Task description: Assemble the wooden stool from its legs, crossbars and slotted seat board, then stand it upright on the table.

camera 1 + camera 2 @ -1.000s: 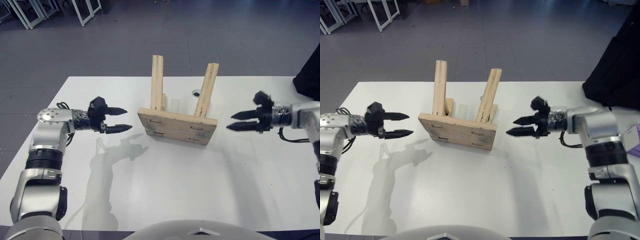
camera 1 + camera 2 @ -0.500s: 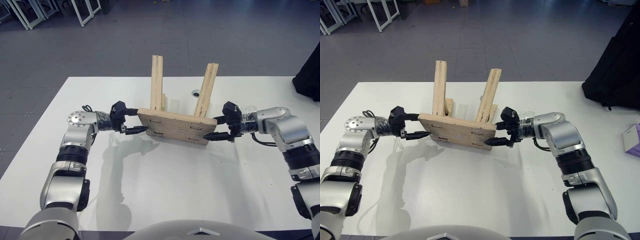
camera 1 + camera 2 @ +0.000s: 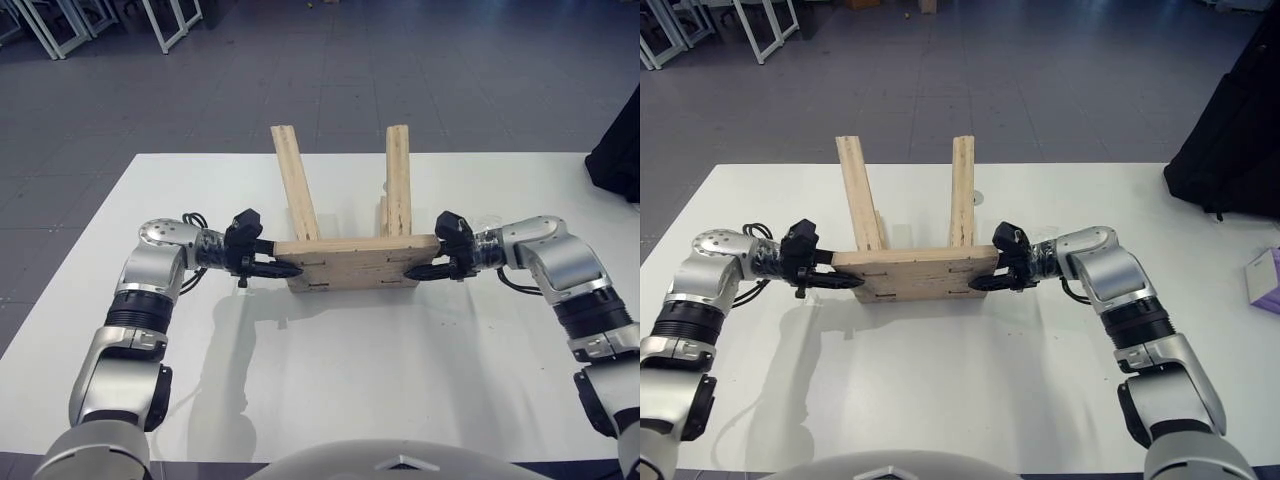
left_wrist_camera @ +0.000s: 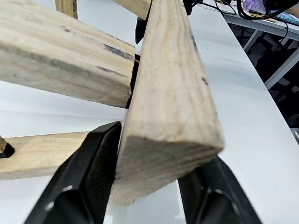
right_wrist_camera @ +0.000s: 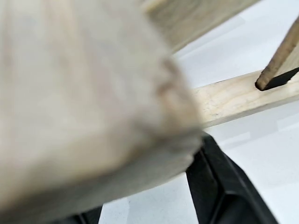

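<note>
The stool [image 3: 355,262] lies on its side with the seat board [image 3: 920,273] facing the head camera. The seat board hides where the legs [image 3: 296,183] join it, and the crossbars behind it cannot be made out. The left gripper [image 3: 278,262] and right gripper [image 3: 428,262] clamp its two ends, with their rear fingers hidden behind the wood. In the left wrist view both fingers [image 4: 86,177] are cut off by the picture's edge. In the right wrist view the wood is a close blur. A dark bag [image 3: 1230,130] and a purple box [image 3: 1265,280] are cut off at the right edge.
</note>
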You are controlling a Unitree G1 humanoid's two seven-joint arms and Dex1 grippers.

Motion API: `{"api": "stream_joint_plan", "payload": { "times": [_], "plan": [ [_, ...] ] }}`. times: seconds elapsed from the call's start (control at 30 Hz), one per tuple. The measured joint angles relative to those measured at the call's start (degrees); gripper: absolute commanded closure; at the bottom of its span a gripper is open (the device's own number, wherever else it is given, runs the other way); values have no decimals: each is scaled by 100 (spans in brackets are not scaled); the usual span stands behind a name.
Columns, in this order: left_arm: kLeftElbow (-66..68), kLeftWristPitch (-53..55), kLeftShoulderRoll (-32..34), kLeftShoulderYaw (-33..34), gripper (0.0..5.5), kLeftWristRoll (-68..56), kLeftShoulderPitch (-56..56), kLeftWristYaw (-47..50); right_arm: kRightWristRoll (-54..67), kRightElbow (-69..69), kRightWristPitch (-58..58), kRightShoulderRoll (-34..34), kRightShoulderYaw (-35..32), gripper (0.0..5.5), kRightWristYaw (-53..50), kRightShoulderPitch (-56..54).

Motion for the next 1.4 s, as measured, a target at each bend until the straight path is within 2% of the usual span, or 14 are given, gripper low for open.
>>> {"api": "stream_joint_plan", "payload": {
  "times": [0.23, 0.43, 0.6, 0.8, 0.93, 1.07, 1.13, 1.17, 1.2, 1.3, 1.37, 1.4],
  "plan": [
    [-257, 6, 141, 67, 384, 4, 117, 155, 76, -266, 419, 58, -102, 362, 60, 33],
    [-1842, 1372, 277, 386, 384, 16, 504, 1084, 388, -1203, 1700, -159, -533, 362, -162, -37],
    [-2753, 3073, 551, 717, 384, -474, 421, 1102, 819, -1551, 3108, -418, -616, 362, 62, -562],
    [-2712, 4826, 1196, 1222, 384, -1727, -26, 375, 2188, -1285, 5003, -475, -1279, 362, 402, -974],
    [-2078, 6510, 1365, 1194, 384, -2426, -689, 153, 3774, -26, 5496, -1026, -494, 362, 458, -1914],
    [-1015, 7575, 1390, 297, 384, -3035, -1731, 52, 5624, 1428, 5613, -1579, 1416, 362, 722, -3071],
    [-520, 7816, 1332, -297, 384, -3277, -2199, 29, 6502, 2235, 5703, -1382, 2388, 362, 861, -3551],
    [-73, 7912, 1281, -642, 363, -3393, -2442, -4, 6951, 2887, 5749, -1183, 2982, 362, 958, -3817],
    [279, 7914, 1182, -837, 346, -3446, -2598, -6, 7164, 3384, 5756, -1002, 3295, 362, 1007, -3957],
    [1322, 7916, 884, -1164, 302, -3413, -2894, 84, 7343, 5004, 5774, -378, 3558, 362, 990, -4138],
    [1759, 7916, 757, -1246, 265, -3257, -2997, 170, 7090, 5949, 5777, 87, 3200, 362, 674, -4122],
    [1889, 7916, 732, -1243, 247, -3231, -3001, 171, 6977, 6167, 5778, 202, 2992, 339, 577, -4123]
  ]
}}
